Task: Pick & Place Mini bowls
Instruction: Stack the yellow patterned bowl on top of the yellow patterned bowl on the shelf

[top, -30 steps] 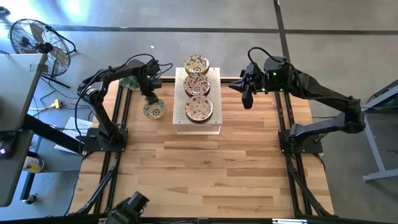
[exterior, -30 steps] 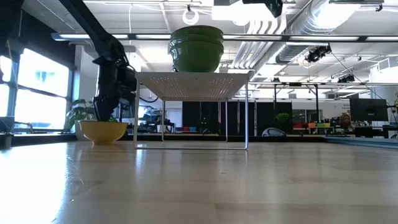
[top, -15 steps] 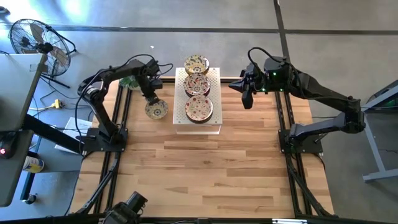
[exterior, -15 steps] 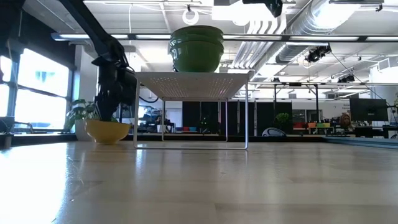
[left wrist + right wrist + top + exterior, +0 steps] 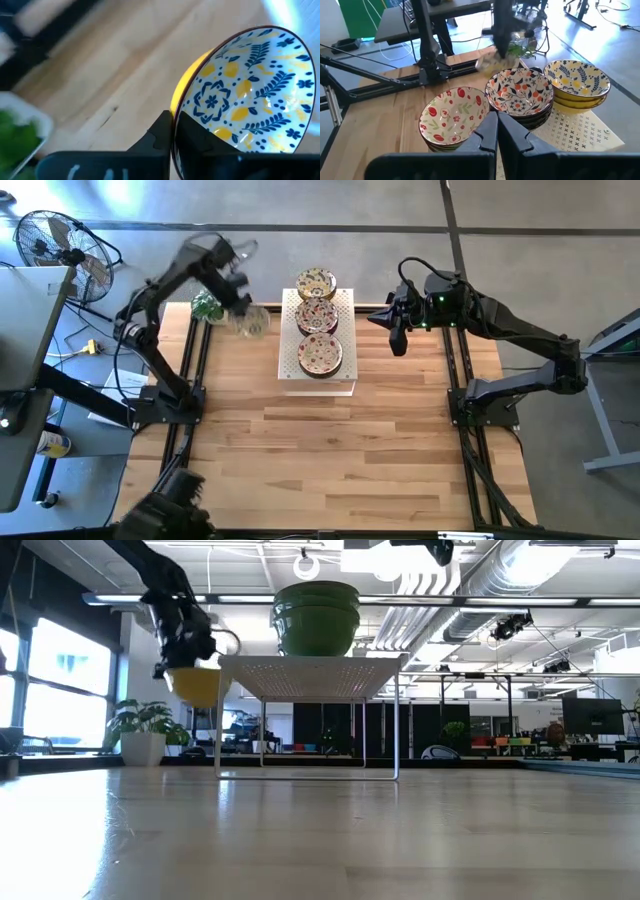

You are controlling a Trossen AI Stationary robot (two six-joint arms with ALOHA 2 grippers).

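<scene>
Here the left gripper [image 5: 185,645] has its jaws pinched on the rim of a yellow mini bowl [image 5: 245,90] (glossy, round, blue leaves and lemons inside), held clear above the wood-plank table [image 5: 330,440] at its far left. Three stacks of mini bowls [image 5: 318,330] crowd the white perforated stand [image 5: 345,385]; bare table lies nearer. The right gripper [image 5: 397,340], jaws closed and empty, hangs just right of the stand.
</scene>
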